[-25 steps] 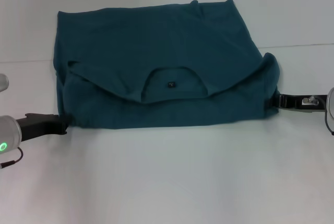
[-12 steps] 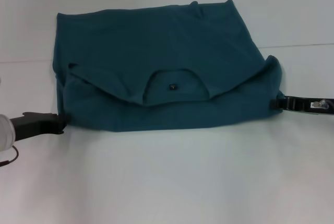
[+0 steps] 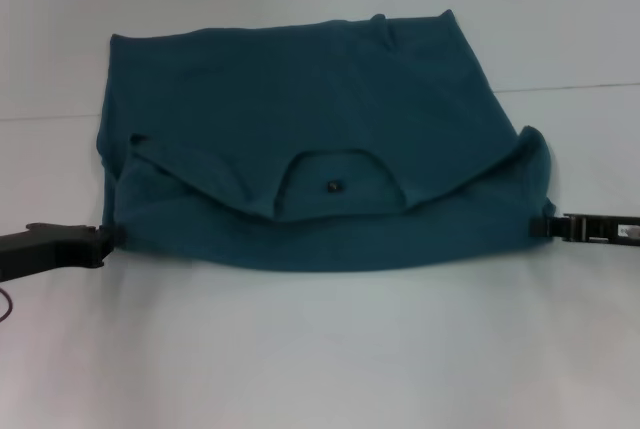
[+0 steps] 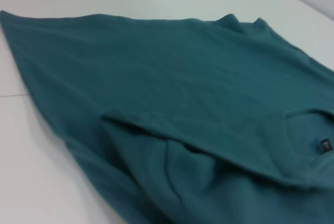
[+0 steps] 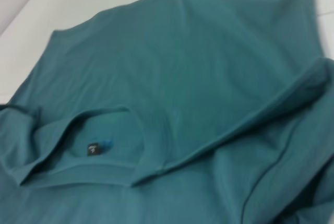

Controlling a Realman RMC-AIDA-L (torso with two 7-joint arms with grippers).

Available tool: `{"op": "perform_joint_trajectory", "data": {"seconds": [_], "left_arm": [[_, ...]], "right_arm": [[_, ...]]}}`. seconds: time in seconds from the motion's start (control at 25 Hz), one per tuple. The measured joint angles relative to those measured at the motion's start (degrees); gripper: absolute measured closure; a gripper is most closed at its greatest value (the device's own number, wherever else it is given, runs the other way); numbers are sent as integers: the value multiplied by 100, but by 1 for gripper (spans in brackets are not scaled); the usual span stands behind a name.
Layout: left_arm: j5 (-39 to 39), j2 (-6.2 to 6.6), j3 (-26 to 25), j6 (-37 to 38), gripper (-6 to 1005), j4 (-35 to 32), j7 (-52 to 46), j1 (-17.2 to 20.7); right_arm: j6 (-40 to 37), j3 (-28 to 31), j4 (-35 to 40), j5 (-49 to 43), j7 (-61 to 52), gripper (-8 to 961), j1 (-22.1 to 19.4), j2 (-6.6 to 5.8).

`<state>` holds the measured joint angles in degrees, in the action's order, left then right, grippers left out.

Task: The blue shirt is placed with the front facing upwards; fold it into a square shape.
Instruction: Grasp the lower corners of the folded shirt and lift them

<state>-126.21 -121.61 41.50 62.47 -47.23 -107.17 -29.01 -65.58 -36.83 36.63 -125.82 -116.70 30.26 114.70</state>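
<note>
White table: your largest item, matte and plain, carrying everything else in the head view.

Blue shirt: you will find it lying across the middle of the table, folded once so that the collar end lies doubled over the body. The fold's near edge runs from one hand to the other and sags slightly toward you in the centre. The neck opening faces up on the folded flap, with ribbed trim curving around it.

Left hand: low on the table at the shirt's near left corner, tip touching the cloth edge. It is gripping the fabric.

Right hand: low at the shirt's near right corner, tip against the bunched cloth there; it is gripping too.

Neck label: small, dark, inside the neck opening; you also see it in the right wrist view.
</note>
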Motion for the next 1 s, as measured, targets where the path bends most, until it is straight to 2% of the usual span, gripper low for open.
{"op": "perform_joint_trajectory", "data": {"seconds": [0.12, 0.32, 0.52, 1.0], "left_arm": [[0, 32, -197, 574, 1000, -213, 2, 91], [0, 65, -747, 1732, 1000, -576, 60, 239], [-16, 74, -835, 2387, 1000, -817, 33, 401], [-324, 97, -1232, 2769, 1000, -866, -33, 525]], "right_arm": [[-373, -4, 338, -1, 172, 898, -273, 53], [-945, 59, 594, 18, 465, 897, -627, 29], [-1402, 169, 765, 21, 670, 898, -849, 16], [-2276, 271, 1042, -15, 1111, 897, -1310, 64]]}}
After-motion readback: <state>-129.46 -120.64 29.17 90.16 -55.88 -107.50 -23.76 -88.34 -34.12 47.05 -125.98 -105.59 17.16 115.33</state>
